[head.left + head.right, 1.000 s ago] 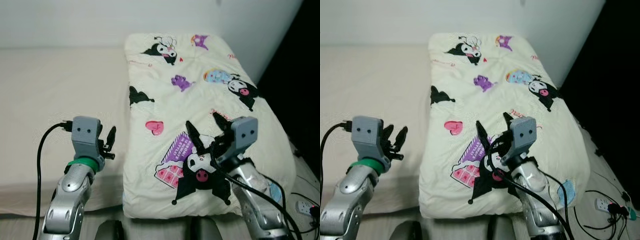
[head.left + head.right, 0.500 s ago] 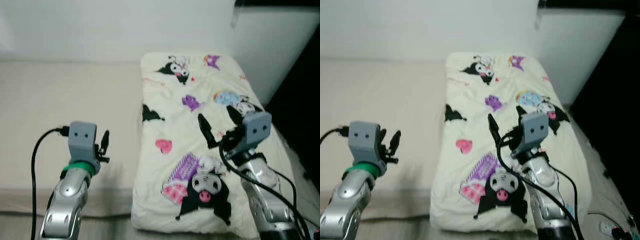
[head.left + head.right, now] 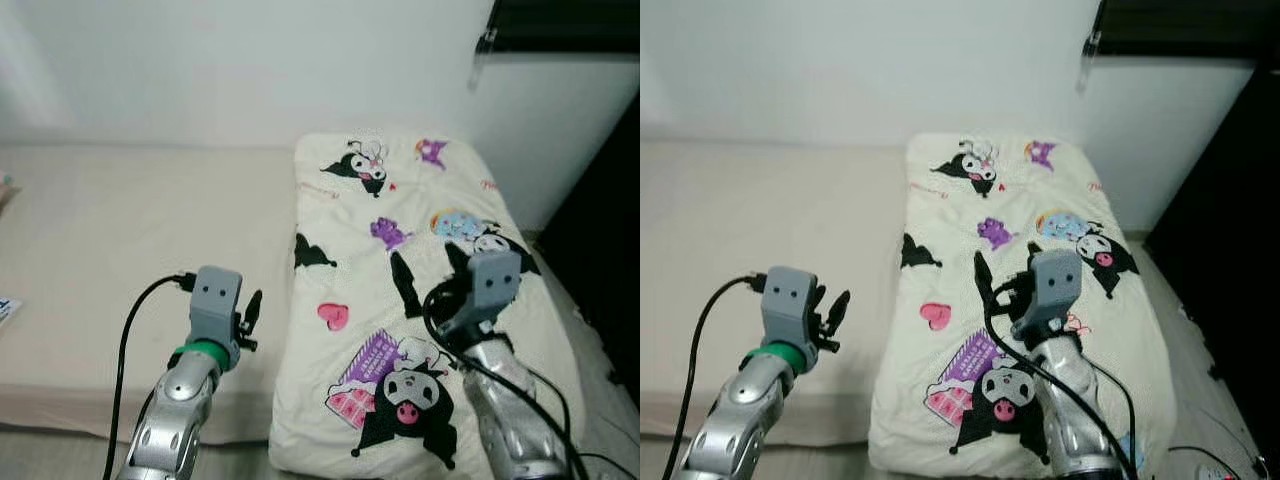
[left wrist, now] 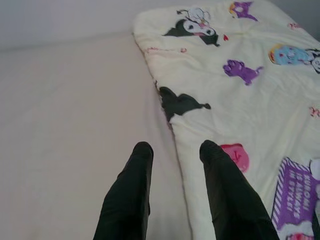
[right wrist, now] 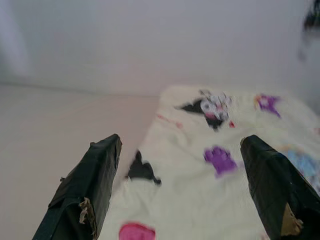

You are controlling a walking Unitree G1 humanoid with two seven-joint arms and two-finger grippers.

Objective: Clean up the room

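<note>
Cartoon-print quilt (image 3: 420, 300) lay along the mattress's (image 3: 120, 240) right edge; right gripper (image 3: 432, 268) hovered spread wide above it, left gripper (image 4: 172, 160) parted at its edge.

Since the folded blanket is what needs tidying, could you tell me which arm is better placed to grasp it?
Probably the right gripper: it hovers open above the blanket, while the left gripper is beside it over the bare mattress.

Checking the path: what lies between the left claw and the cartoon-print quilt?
Just bare beige mattress, seen in the left wrist view; the left claw hangs at the edge of the cream cartoon-print quilt.
</note>
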